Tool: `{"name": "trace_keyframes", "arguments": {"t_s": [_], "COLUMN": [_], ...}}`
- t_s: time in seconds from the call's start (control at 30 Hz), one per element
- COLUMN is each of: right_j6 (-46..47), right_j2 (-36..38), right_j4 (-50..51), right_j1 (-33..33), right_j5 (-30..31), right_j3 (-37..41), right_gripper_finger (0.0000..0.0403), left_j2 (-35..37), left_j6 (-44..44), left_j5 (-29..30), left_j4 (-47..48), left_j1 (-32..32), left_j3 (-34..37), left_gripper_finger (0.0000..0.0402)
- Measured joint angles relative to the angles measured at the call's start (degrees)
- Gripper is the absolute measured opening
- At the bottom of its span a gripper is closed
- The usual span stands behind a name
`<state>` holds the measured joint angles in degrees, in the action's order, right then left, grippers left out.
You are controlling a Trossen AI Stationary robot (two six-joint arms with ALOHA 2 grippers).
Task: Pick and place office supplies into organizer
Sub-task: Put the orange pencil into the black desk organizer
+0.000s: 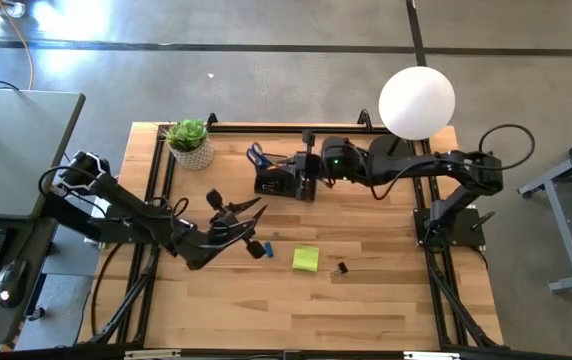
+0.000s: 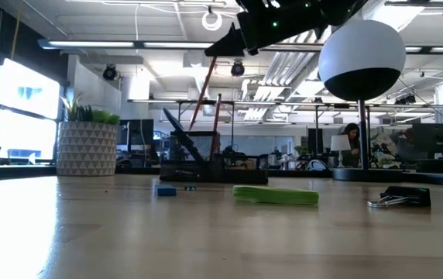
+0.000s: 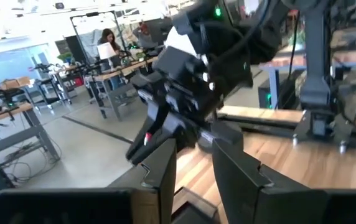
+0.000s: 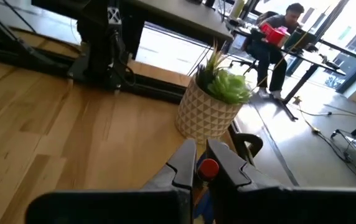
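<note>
Right tool (image 4: 201, 167) clamped on orange pencil (image 4: 208, 168), above organizer (image 1: 284, 181), left tool (image 3: 193, 163) parted, empty

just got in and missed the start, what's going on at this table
Two robot arms are sorting office supplies into the black organizer at the back of the table. The right gripper is over the organizer with its fingers shut on a thin red-tipped pencil, near the potted plant. The left gripper hovers over the table just in front of the organizer, holding nothing. The blue-handled scissors already stand in the organizer. The sticky note pad, a binder clip and a small blue piece lie on the table.
</note>
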<state>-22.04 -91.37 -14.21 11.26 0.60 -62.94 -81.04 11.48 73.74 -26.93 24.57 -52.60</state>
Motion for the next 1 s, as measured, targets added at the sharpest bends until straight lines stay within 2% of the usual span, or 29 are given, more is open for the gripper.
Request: {"name": "trace_keyframes", "arguments": {"t_s": [0.17, 0.3, 0.43, 0.67, 1.0], "right_j6": [-0.1, 0.5, 3.1, 7.8, 9.5], "right_j2": [1.3, 1.2, 1.0, 1.0, -5.4], "right_j4": [2.9, 8.6, 11.5, 10.6, 10.7], "right_j1": [1.1, 4.3, 8.0, 12.1, 12.7], "right_j5": [0.5, 0.1, -4.4, -12.4, -14.6], "right_j3": [-2.4, -3.7, -3.7, -3.7, -3.8], "right_gripper_finger": [0.0010, 0.0011, 0.0011, 0.0012, 0.0012], "left_j2": [0.6, 0.8, 0.8, 0.8, 0.8], "left_j6": [0.0, -1.2, -1.5, -2.3, -2.4], "left_j5": [-0.3, -1.8, -2.5, -4.3, -4.3], "left_j4": [0.1, 0.0, 0.0, 0.0, 0.1], "left_j1": [0.6, 0.6, 0.6, 0.6, 0.6], "left_j3": [0.0, 0.0, 0.0, 0.0, 0.0], "left_gripper_finger": [0.0090, 0.0090, 0.0086, 0.0083, 0.0085]}}
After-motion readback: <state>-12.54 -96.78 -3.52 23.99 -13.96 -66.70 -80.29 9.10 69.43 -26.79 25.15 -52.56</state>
